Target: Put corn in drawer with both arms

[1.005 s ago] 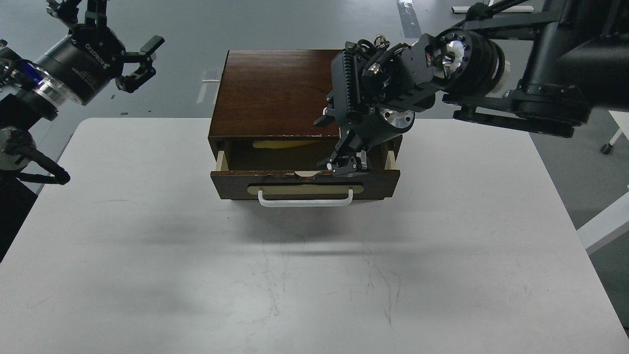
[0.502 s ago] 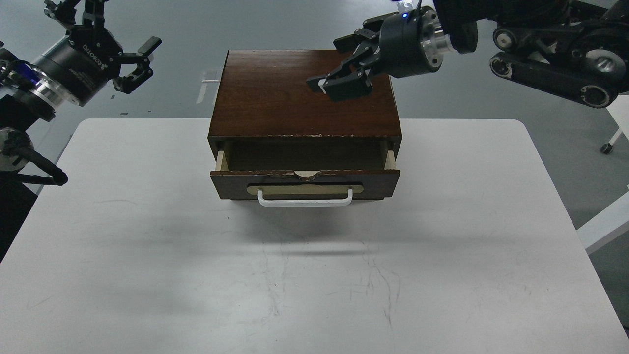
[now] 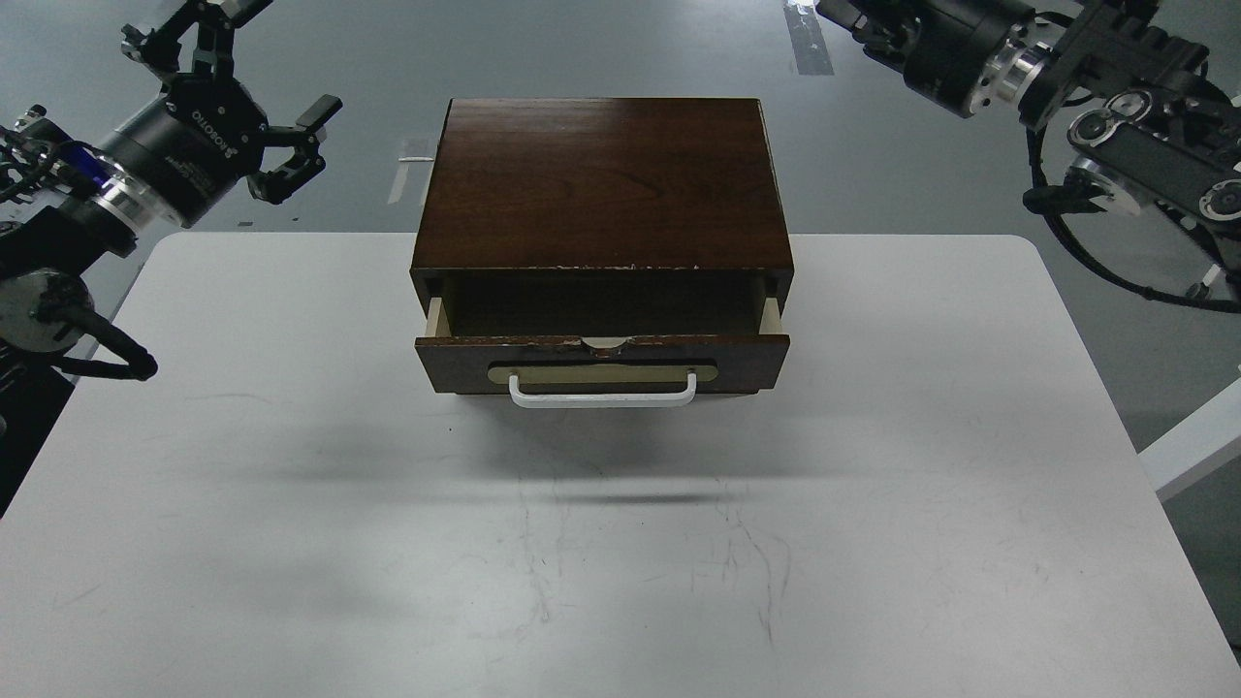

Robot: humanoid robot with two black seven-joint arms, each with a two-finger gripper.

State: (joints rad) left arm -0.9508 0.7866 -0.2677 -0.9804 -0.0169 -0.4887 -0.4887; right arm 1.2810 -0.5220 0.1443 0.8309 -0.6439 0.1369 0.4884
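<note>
The dark brown wooden box (image 3: 601,184) stands at the back middle of the white table (image 3: 291,485). Its drawer (image 3: 601,351) is pulled partly out, with the white bar handle (image 3: 601,396) facing me. The visible strip inside the drawer is dark, and no corn shows in it; the corn is hidden or out of view. My left gripper (image 3: 260,97) is open and empty, raised in the air left of the box. My right gripper (image 3: 858,15) is high at the top right, mostly cut off by the view's edge, so its fingers cannot be made out.
The right arm's links and cables (image 3: 1125,116) hang over the table's back right corner. A white frame piece (image 3: 1193,446) juts in beside the table's right edge. Grey floor lies behind the table.
My right gripper rose out of the drawer and withdrew up and to the right. The yellow corn seen at the drawer's back one second ago no longer shows. My left gripper shifted slightly right.
</note>
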